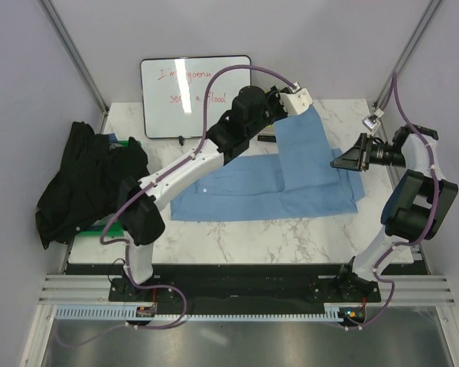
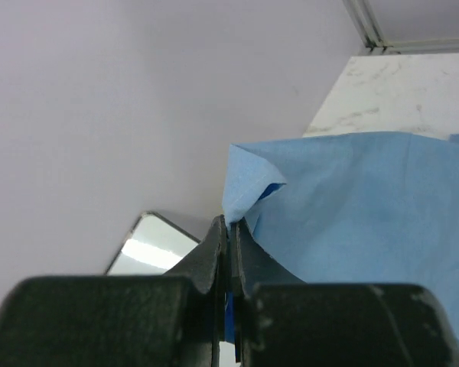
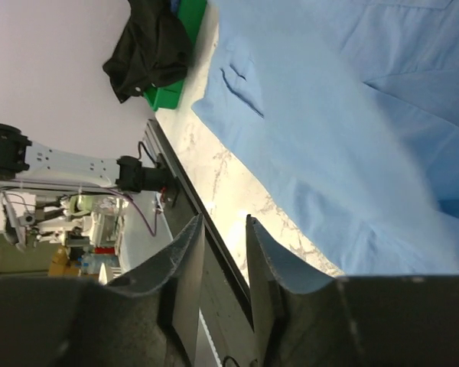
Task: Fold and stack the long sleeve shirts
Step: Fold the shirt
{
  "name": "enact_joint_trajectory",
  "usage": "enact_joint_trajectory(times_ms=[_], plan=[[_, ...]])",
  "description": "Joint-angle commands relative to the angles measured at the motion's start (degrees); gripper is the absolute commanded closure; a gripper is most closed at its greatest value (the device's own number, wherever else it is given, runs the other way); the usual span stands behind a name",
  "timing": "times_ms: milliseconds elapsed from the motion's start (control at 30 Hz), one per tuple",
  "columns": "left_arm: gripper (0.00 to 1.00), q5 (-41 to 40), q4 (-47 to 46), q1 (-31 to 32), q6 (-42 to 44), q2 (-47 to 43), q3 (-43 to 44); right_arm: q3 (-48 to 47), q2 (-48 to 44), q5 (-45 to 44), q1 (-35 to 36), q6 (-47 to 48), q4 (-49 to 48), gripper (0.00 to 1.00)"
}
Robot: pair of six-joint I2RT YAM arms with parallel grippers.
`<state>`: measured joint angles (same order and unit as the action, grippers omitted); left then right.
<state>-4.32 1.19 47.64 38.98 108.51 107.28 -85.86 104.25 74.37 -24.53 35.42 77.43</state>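
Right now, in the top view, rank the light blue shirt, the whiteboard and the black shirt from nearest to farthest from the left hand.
1. light blue shirt: its sleeve is pinched in the shut left hand.
2. whiteboard: left of the hand, at the back.
3. black shirt: heaped on the far left side.

White marble bench [image 1: 237,238]. At its far edge, whiteboard [image 1: 196,95] with red handwriting, propped against the wall [image 1: 214,27]. Small dark marker [image 1: 181,140] just before it. Green flat thing [image 1: 107,227] at the left edge, mostly hidden.
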Motion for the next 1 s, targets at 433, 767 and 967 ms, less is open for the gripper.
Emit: enact_joint_trajectory(times_ms=[433,767,967], plan=[[0.98,16.6,-13.4,-2.5,6.3,9.5,6.3,10.8,-0.4,-2.6,0.2,12.6,6.1,0.75],[0.98,33.7,-13.8,-4.3,6.4,-15.9,-33.8,18.2,3.2,-6.0,0.2,2.9,-7.5,0.91],[0.98,44.9,1.2,-6.6,18.4,-25.8,-43.6,26.4,-2.6,-19.1,1.3,-22.6,-34.4,0.96]])
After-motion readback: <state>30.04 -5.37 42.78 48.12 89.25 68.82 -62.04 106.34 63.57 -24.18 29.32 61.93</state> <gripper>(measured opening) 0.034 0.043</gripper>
